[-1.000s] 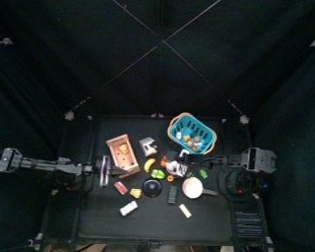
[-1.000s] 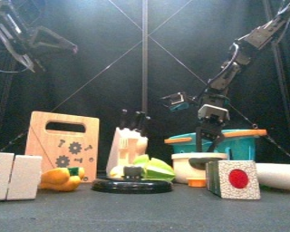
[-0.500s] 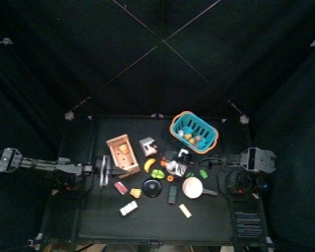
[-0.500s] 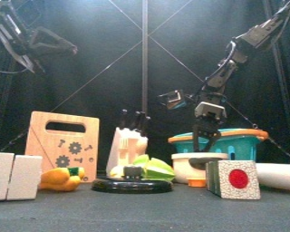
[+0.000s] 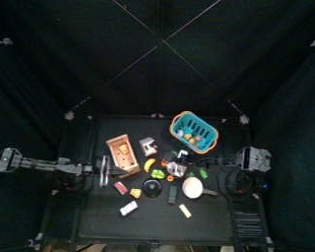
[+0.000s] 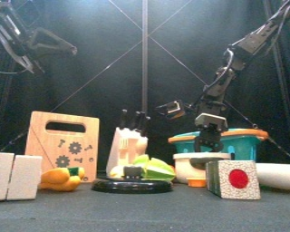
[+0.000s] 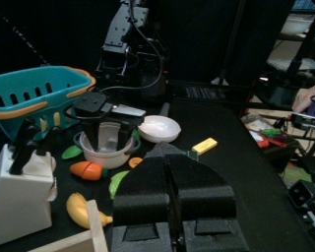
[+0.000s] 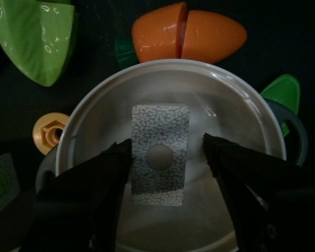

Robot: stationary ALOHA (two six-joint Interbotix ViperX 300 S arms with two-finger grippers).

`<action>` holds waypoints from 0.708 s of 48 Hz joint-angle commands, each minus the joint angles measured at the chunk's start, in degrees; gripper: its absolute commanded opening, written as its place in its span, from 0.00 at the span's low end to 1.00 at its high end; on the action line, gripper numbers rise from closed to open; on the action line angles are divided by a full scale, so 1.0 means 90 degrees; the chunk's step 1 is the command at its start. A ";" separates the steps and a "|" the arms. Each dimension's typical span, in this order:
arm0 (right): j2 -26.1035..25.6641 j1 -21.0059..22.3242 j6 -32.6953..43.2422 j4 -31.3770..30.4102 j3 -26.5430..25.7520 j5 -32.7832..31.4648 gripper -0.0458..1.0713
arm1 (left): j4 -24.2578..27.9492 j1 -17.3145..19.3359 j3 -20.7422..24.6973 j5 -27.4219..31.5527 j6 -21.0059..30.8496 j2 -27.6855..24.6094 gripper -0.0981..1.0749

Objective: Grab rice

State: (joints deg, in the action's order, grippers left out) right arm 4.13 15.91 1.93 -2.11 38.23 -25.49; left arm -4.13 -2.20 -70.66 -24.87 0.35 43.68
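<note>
White and grey-speckled, the rice packet (image 8: 159, 154) lies flat on the floor of a white bowl (image 8: 239, 118) in my right wrist view. No writing on it is readable; a round pale spot sits near its middle. My right gripper (image 8: 165, 167) hangs over the bowl with its jaws spread wide, one on each long side of the packet, and I cannot tell whether they touch it. The packet's long axis runs parallel to my jaws. An orange toy (image 8: 189, 32) and a green leaf (image 8: 38, 41) lie just beyond the bowl's rim.

From my left wrist, my left gripper (image 7: 181, 179) shows its jaws pressed together, holding nothing. Across the table stand the bowl (image 7: 105, 153), a teal basket (image 7: 36, 91) and a yellow block (image 7: 205, 146).

Seen from the front, my right gripper (image 6: 209, 134) hangs down just above the bowl (image 6: 198, 163). A block with a red dot (image 6: 236, 178) stands beside it.

From above, the bowl (image 5: 193, 186) sits at the table's right.
</note>
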 commanded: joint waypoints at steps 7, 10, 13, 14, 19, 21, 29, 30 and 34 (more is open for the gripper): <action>-0.0107 0.0039 -0.0010 -0.0010 -0.0107 0.0068 0.70 | -0.0049 0.0010 0.0068 -0.0059 0.0000 -0.0010 0.25; -0.0127 0.0039 0.0010 -0.0010 -0.0098 0.0068 0.65 | -0.0049 0.0010 0.0068 -0.0059 0.0000 -0.0010 0.25; -0.0176 0.0039 0.0020 0.0000 -0.0117 0.0049 0.61 | -0.0049 0.0020 0.0068 -0.0059 0.0000 -0.0010 0.25; -0.0205 0.0039 0.0020 -0.0010 -0.0117 0.0039 0.60 | -0.0049 0.0029 0.0068 -0.0059 0.0000 -0.0010 0.25; -0.0371 0.0039 0.0029 -0.0010 -0.0137 0.0039 0.59 | -0.0049 0.0029 0.0068 -0.0059 0.0000 -0.0010 0.25; -0.0439 0.0039 0.0029 -0.0010 -0.0137 0.0029 0.59 | -0.0049 0.0020 0.0068 -0.0059 0.0000 -0.0010 0.25; -0.0703 0.0039 0.0039 0.0000 -0.0117 0.0010 0.59 | -0.0049 0.0029 0.0078 -0.0059 0.0000 -0.0010 0.25; -0.0713 0.0029 0.0039 0.0010 -0.0117 0.0029 0.59 | -0.0049 0.0029 0.0078 -0.0059 0.0000 -0.0010 0.25; -0.0703 0.0029 0.0029 0.0000 -0.0107 0.0029 0.59 | -0.0049 0.0029 0.0068 -0.0059 0.0000 -0.0010 0.25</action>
State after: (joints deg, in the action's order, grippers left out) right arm -0.35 16.08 2.20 -2.11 38.23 -25.49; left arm -4.48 -2.11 -70.75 -24.87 0.35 43.77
